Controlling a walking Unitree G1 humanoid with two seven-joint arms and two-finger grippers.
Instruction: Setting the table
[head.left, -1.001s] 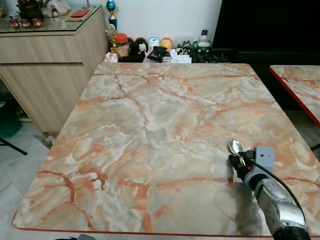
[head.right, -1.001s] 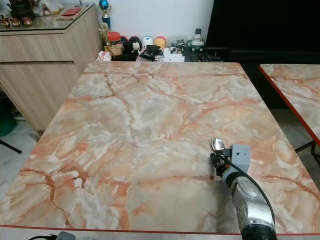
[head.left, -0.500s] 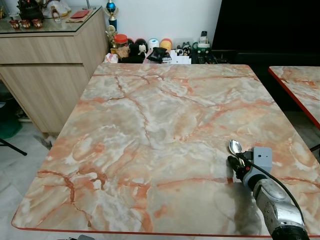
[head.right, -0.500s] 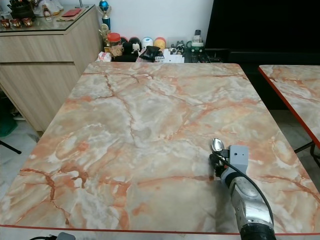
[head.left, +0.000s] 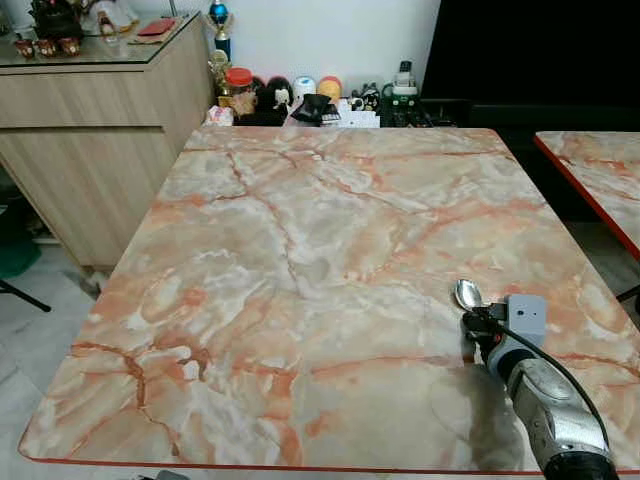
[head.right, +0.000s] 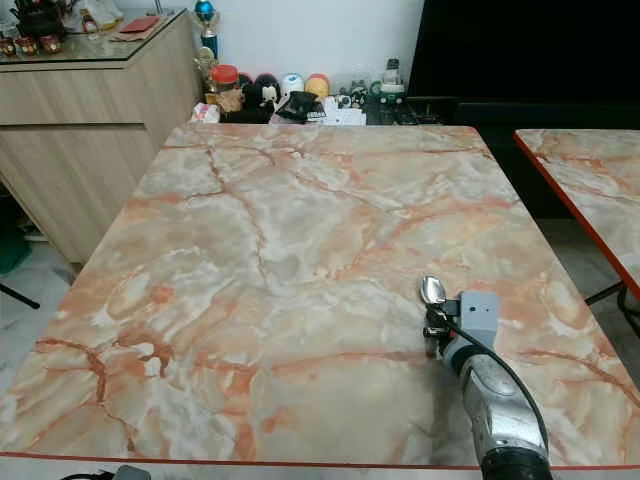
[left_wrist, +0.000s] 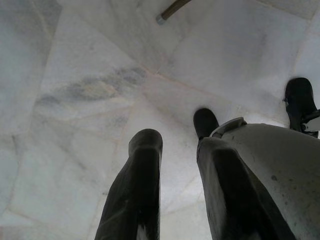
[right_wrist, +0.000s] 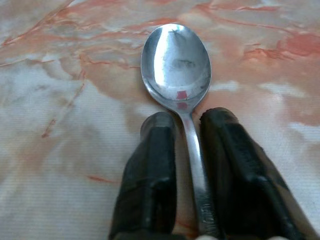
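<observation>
A silver spoon (right_wrist: 176, 60) lies flat on the marble table (head.left: 300, 250) near its right front part, bowl pointing away from me. My right gripper (head.left: 478, 322) sits low on the table around the spoon's handle. In the right wrist view the handle lies against one black finger (right_wrist: 235, 165), and a thin strip of table shows between it and the other finger, so the gripper is slightly open. My left gripper (left_wrist: 177, 145) hangs idle over pale floor tiles, its fingers apart with nothing between them.
A wooden cabinet (head.left: 90, 120) stands at the far left. Small jars, figurines and clutter (head.left: 300, 98) line the wall behind the table. A second marble table (head.left: 600, 170) with a red edge sits to the right, across a narrow gap.
The view has shifted slightly. The spoon and my right gripper stay at the same spot on the table.
</observation>
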